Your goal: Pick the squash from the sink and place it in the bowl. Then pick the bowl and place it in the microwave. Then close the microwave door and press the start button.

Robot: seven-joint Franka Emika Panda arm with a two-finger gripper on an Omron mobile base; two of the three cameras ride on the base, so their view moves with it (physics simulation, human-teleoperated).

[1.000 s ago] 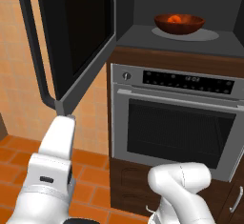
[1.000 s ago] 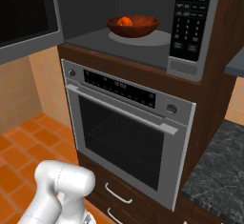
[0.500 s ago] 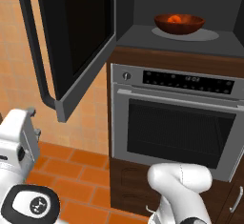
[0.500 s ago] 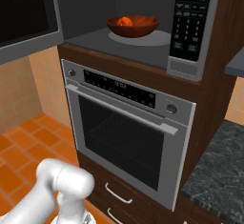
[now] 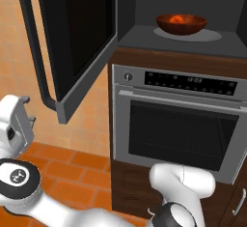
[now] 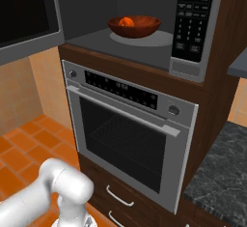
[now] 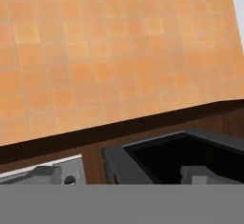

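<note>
Microwave [image 5: 130, 8]: dark cavity, open.
Bowl [image 5: 181, 24]: reddish-brown, on the cavity floor.
Squash [image 5: 178, 19]: orange, inside the bowl.
Microwave door [image 5: 72, 42]: swung out to the left.
Oven [image 5: 176, 120]: steel, directly below.
Arm [image 5: 19, 182]: white, at lower left, below the door.
</note>
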